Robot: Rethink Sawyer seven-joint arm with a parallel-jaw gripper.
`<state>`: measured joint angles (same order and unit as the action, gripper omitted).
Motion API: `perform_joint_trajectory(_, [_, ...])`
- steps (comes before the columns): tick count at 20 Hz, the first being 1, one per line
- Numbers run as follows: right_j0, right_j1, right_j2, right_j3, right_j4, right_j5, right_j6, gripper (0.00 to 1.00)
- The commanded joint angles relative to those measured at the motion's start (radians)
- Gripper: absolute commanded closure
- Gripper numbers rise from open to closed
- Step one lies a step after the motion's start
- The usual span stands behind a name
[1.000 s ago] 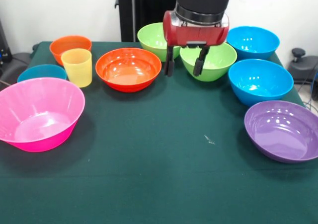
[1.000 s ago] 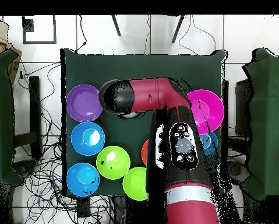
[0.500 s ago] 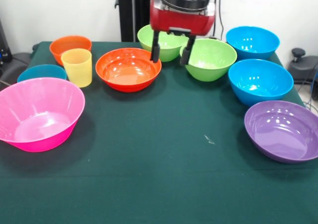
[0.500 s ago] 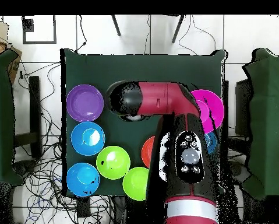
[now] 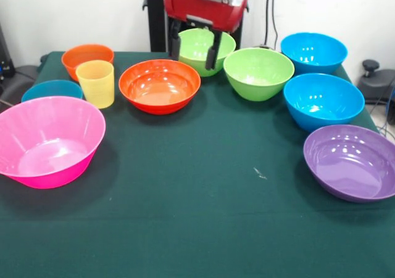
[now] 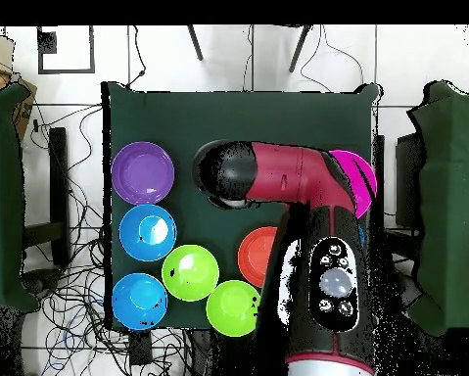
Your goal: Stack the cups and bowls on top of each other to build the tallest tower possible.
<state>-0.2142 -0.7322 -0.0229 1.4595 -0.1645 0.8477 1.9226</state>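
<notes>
My gripper (image 5: 194,49) hangs open and empty high above the middle of the table, in front of a lime green bowl (image 5: 226,42). Just below and left of it sits the big orange bowl (image 5: 159,84). The pale-yellow cup (image 5: 95,82) stands upright at the left, beside a small orange bowl (image 5: 86,56) and a small blue bowl (image 5: 51,90). The large pink bowl (image 5: 49,141) is near left. A second green bowl (image 5: 258,73), two blue bowls (image 5: 313,52) (image 5: 323,100) and the purple bowl (image 5: 350,161) line the right. Each stands alone; no tower shows.
Dark green cloth (image 5: 203,216) covers the table. From overhead, the red arm (image 6: 311,245) hides the cup and most of the pink bowl (image 6: 362,176); the purple bowl (image 6: 142,172), blue bowls (image 6: 147,231) and green bowls (image 6: 190,272) show at the left.
The gripper has risen and drifted left and back in the front view, from between the two green bowls to high in front of the far green one. It stays open. No bowl moved.
</notes>
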Motion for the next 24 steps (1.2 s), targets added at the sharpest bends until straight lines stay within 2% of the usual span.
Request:
perform_joint_trajectory(1, [0.021, -0.010, -0.019, 0.135, 0.005, -0.009, 0.150, 0.00])
perform_joint_trajectory(10, [-0.029, -0.015, -0.013, 0.186, -0.001, -0.063, 0.091, 0.00])
perform_joint_trajectory(15, [-0.029, 0.042, -0.029, 0.135, -0.019, -0.052, 0.118, 0.00])
perform_joint_trajectory(24, [-0.038, 0.109, -0.047, 0.096, -0.055, -0.110, 0.092, 0.00])
